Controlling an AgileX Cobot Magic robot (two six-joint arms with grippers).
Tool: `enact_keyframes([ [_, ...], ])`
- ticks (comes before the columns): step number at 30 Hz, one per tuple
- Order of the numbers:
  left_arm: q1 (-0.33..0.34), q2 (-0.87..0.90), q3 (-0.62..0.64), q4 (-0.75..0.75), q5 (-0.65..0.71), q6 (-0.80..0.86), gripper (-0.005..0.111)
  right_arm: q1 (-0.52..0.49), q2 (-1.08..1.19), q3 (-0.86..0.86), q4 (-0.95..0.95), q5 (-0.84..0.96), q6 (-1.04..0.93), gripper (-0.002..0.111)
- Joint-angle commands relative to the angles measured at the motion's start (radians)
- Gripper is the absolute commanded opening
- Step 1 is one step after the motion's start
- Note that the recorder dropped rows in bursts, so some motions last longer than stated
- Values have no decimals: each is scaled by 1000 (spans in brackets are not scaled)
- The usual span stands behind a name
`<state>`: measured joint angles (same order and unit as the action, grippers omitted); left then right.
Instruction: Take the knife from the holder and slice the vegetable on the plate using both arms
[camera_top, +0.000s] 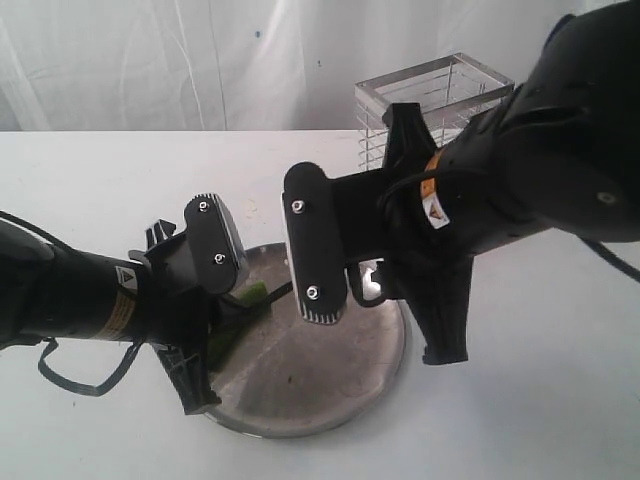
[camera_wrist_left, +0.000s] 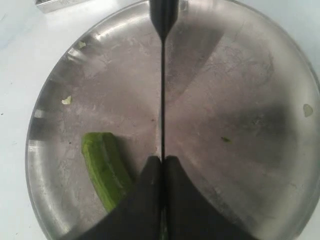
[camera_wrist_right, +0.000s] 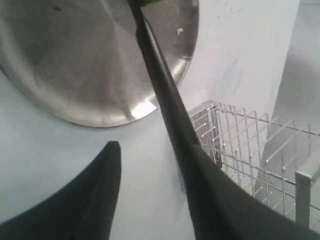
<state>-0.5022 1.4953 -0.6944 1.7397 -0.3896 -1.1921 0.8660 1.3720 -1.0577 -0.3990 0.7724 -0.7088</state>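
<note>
The steel plate (camera_top: 300, 395) lies on the white table with the green vegetable (camera_wrist_left: 102, 162) on it, cut end showing. My left gripper (camera_wrist_left: 162, 161) stands over the plate, shut. The knife (camera_wrist_left: 162, 100) is seen edge-on, and its thin blade runs straight into the seam of the left fingertips. The vegetable passes under one left finger. My right gripper (camera_wrist_right: 145, 150) is part open, with the knife's handle and the table seen between its fingers. The knife's (camera_wrist_right: 155, 70) black handle end lies along one right finger. The chrome wire holder (camera_top: 440, 90) stands behind the right arm.
Small pale scraps (camera_wrist_left: 66, 100) lie on the plate (camera_wrist_left: 225, 75). The holder (camera_wrist_right: 240, 145) stands close beside the right gripper. The plate (camera_wrist_right: 75, 60) sits near the table's front edge. A white curtain hangs behind the table.
</note>
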Motion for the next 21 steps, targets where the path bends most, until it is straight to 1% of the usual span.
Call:
enact_keyframes([
  [1,0,-4,-4,5,-2,-8,0,11,42,-32,3,-12,-13,40],
  [9,0,-4,-4,5,-4,-8,0,11,118,-83,7,-19,-13,40],
  [18,0,-4,-4,5,-6,-8,0,11,145,-86,7,-19,-13,39],
  [20,0,-4,-4,5,-10,-8,0,11,145,-86,7,-28,-13,35],
  [21,0,-4,-4,5,-10,-8,0,11,145,-86,7,-32,-13,31],
])
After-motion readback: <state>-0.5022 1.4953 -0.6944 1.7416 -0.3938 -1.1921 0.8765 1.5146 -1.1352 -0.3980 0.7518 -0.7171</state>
